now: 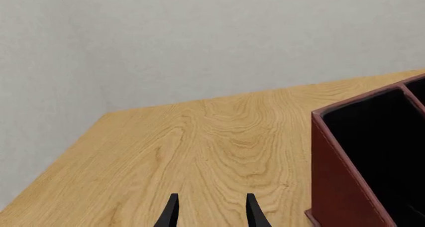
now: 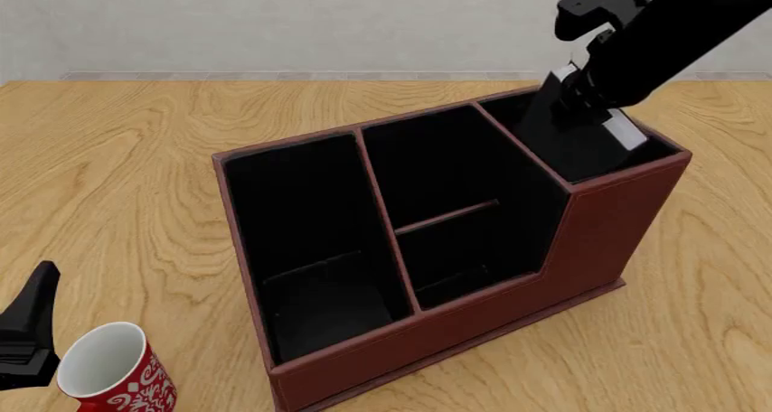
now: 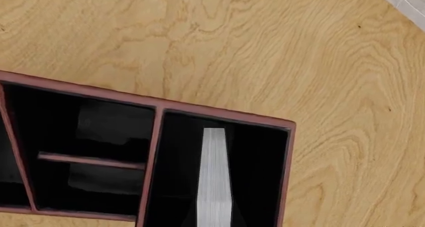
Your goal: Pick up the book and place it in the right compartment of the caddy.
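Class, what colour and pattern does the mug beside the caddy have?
The mug is red with a white swirling pattern and a white inside; it shows only in the front view.

front: high, facing forward-down over caddy [image 2: 447,249] | right wrist: straight down into it | left wrist: low, alongside it

We see the book [image 2: 623,130] only as a white sliver inside the caddy [image 2: 591,240]. Right gripper fingertips hidden. The mug [image 2: 111,373] runs off-frame.

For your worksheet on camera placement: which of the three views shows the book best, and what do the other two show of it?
The right wrist view: the book stands on edge inside the right compartment, its white page edge plain. The front view shows only a sliver of the book beneath the right gripper. The left wrist view shows none of it.
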Controlling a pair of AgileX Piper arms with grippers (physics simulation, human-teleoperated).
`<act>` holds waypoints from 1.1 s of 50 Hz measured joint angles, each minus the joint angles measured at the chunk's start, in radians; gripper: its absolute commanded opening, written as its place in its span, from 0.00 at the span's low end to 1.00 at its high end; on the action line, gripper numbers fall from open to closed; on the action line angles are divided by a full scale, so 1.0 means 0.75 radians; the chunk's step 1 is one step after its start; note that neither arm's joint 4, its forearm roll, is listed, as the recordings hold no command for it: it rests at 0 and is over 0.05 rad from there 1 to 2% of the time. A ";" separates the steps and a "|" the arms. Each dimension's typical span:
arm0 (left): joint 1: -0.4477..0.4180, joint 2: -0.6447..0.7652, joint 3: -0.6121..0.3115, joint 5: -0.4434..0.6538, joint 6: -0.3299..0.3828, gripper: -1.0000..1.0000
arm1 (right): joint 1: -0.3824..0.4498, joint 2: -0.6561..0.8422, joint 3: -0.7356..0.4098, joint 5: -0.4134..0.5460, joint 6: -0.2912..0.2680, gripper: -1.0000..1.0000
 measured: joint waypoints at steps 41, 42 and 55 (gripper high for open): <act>-0.004 0.000 -0.001 0.004 0.004 1.00 | -0.010 0.012 0.073 -0.081 -0.005 1.00; -0.004 0.000 -0.001 0.004 0.004 1.00 | -0.009 0.011 0.074 -0.082 -0.004 1.00; -0.005 0.000 -0.001 0.004 0.003 1.00 | -0.008 0.004 0.082 -0.096 -0.006 1.00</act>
